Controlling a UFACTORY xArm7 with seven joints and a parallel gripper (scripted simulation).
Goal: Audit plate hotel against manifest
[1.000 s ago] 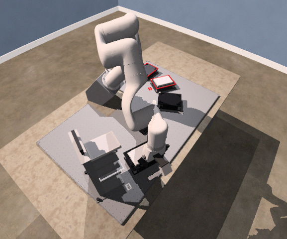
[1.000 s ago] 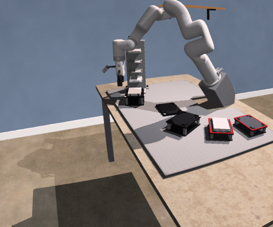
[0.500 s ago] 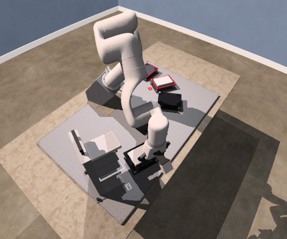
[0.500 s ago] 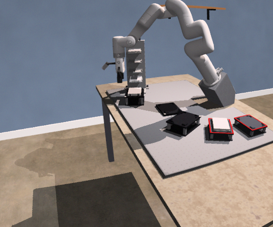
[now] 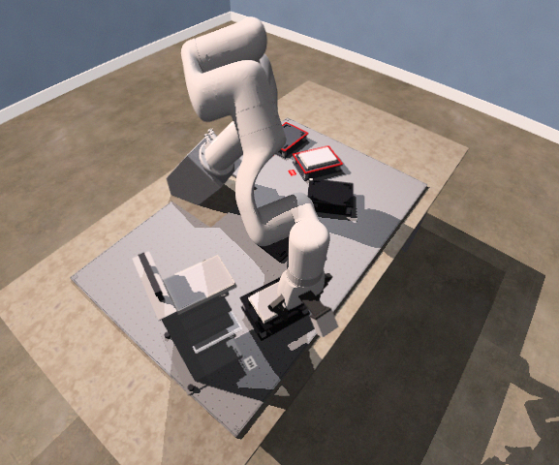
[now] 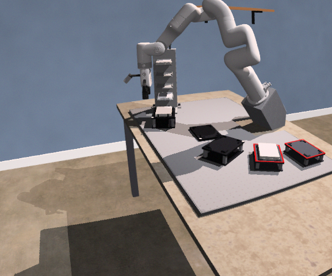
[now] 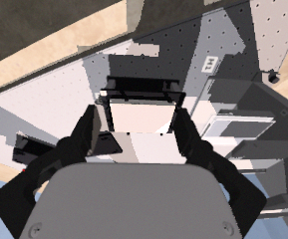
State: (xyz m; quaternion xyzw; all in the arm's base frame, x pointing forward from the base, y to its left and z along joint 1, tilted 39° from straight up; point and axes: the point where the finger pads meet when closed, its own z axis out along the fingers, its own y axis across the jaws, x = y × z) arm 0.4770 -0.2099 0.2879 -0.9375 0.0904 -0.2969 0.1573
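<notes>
A white plate (image 5: 265, 305) lies on the black landing nest (image 6: 163, 118) in front of the plate hotel H1 (image 6: 165, 77). My gripper (image 5: 289, 306) is open and empty, and hangs a little above this plate. In the wrist view the two black fingers stand on either side of the plate (image 7: 141, 117) without touching it. The hotel (image 5: 194, 294) stands next to the nest, and white plates show on its shelves (image 6: 164, 95). No ID label is readable. A plate juts forward from a low shelf in the wrist view (image 7: 238, 126).
Two red-rimmed quarantine nests stand at the far end of the deck; one holds a white plate (image 6: 267, 150) and the other is bare (image 6: 304, 149). A raised black nest (image 6: 222, 146) and a flat black nest (image 6: 204, 131) lie between. The deck edge is close to the landing nest.
</notes>
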